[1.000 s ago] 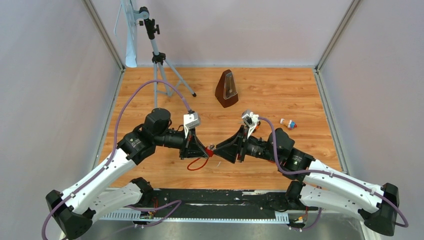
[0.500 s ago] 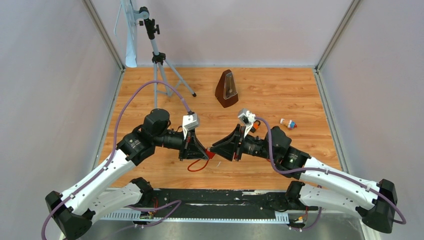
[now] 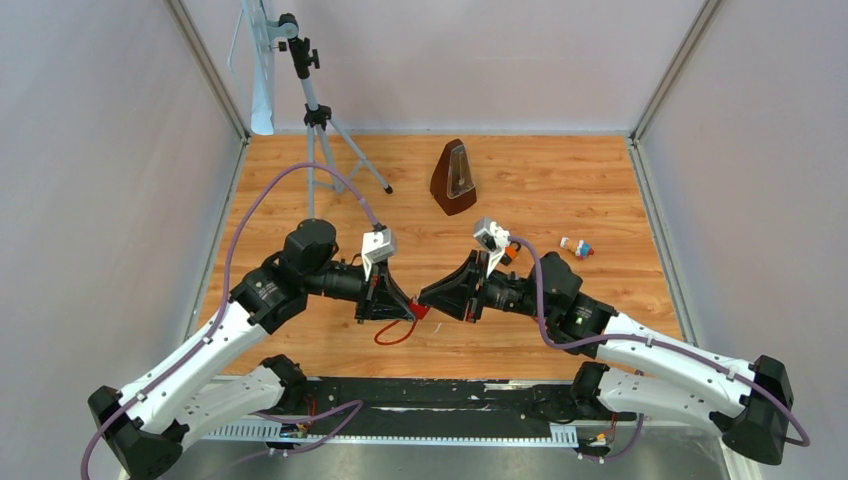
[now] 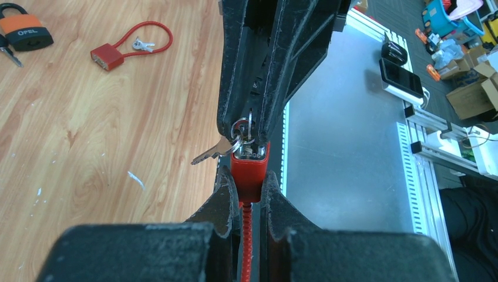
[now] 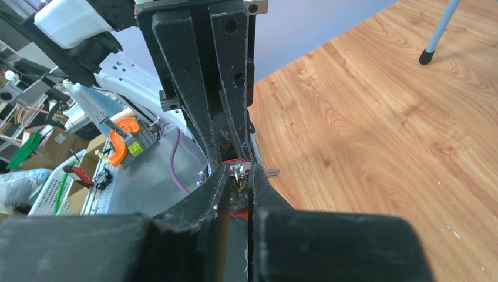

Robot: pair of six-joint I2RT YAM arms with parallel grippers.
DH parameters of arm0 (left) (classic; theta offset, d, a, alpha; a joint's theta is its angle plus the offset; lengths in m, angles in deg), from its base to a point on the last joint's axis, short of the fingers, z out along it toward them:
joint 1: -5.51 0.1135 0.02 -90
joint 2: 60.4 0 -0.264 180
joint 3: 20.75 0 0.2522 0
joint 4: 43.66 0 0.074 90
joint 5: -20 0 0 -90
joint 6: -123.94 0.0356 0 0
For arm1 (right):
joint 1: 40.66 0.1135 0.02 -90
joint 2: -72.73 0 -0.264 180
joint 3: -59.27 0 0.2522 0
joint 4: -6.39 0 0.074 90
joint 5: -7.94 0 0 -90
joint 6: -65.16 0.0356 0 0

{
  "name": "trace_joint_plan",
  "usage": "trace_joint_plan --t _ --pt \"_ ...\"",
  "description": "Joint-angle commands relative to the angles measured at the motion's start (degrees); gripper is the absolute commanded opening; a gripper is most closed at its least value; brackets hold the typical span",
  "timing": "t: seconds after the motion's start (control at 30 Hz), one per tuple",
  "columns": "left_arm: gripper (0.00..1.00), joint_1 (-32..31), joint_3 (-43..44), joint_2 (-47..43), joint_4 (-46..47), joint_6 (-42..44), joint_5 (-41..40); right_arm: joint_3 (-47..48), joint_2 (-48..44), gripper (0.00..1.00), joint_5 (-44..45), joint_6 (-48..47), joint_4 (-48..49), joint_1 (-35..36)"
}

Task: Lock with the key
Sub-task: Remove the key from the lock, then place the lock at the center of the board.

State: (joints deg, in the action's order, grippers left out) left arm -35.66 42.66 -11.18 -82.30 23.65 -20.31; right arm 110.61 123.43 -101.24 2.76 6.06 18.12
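- Jaws of left gripper (image 4: 249,183) pressed onto small red metal padlock (image 4: 249,167); its red coiled cable (image 4: 245,235) runs between them.
- Right gripper (image 4: 249,129) pinches silver metal key bunch (image 4: 244,135) at padlock's top; one key (image 4: 210,154) dangles sideways.
- Both meet above wooden tabletop (image 3: 560,190), near its front edge.

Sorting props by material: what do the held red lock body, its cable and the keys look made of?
Lock body: smooth satin red, probably painted or anodised metal. Cable: ribbed red sheath, likely vinyl over wire. Keys: bare silvery metal, glinting.
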Motion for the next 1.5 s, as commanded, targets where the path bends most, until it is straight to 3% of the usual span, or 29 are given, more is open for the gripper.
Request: trace_joint_plan --t 0.0,0.17,0.4,0.6,1.03,1.2,1.37,1.47 --pt "0.00 -0.1 0.4 -1.1 2.6 -0.5 0.7 0.1 0.7 0.04 -4.1 -1.3 5.7 0.1" --pt "0.00 -0.1 0.3 -1.4 2.4 -0.3 0.3 -0.4 0.6 0.00 -5.8 -2.2 7.3 0.1" --pt "0.00 -0.1 0.1 -0.6 0.1 0.5 -2.2 -8.2 -7.2 0.00 -9.5 -5.0 24.7 0.1" --pt "0.00 -0.1 0.1 3.9 -2.6 -0.4 -3.2 -4.6 -8.9 0.00 -7.9 -6.7 23.1 -0.2" --pt "0.00 -0.1 -0.6 6.2 -5.7 1.1 -4.5 -6.0 -13.1 0.00 13.1 -1.5 23.5 -1.4" --pt "0.00 -0.1 -0.2 6.1 -4.9 0.9 -5.3 -4.5 -12.9 0.00 14.1 -1.5 18.4 -1.6" --pt "0.00 -0.1 0.5 5.3 -3.4 -0.4 -8.7 1.7 -7.3 0.00 27.7 0.8 0.7 -1.7" --pt "0.00 -0.1 0.3 4.5 -2.1 -2.7 -15.2 4.1 -2.5 0.00 32.1 3.3 -7.9 -1.8"
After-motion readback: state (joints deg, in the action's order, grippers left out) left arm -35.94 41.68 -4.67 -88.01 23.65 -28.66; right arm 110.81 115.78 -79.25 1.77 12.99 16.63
